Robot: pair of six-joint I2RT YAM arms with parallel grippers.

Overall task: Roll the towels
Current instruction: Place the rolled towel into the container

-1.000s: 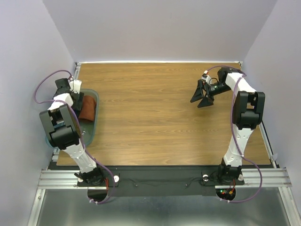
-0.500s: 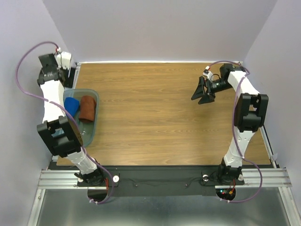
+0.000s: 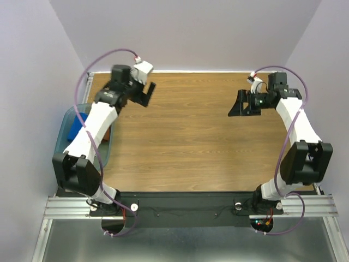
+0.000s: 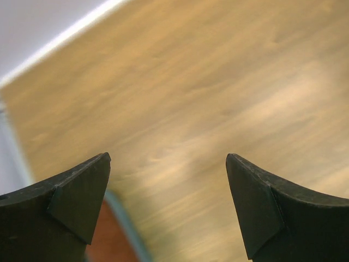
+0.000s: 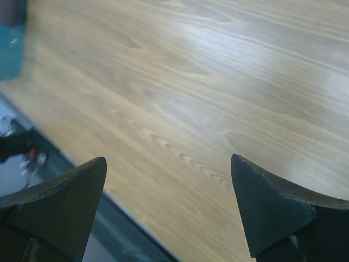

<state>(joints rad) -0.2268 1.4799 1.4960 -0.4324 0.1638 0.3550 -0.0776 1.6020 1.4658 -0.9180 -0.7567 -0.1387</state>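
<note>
Far left, on the left edge of the wooden table (image 3: 185,136): a see-through teal bin (image 3: 61,136). Inside, toward its far end, the blue towel (image 3: 76,126), a compact lump partly covered by the left arm. Also in the bin, the brown towel (image 4: 108,244), seen as a blurred rust patch at the bottom of the left wrist view, just inside the bin's rim; rolled or loose, cannot tell. Further right, raised over bare wood near the table's far left corner and clear of the bin: the left gripper (image 3: 146,91), fingers spread wide, nothing between them. Far right, above the wood near the far right corner: the right gripper (image 3: 241,103), pointing left toward the middle of the table, likewise spread wide and holding nothing.
</note>
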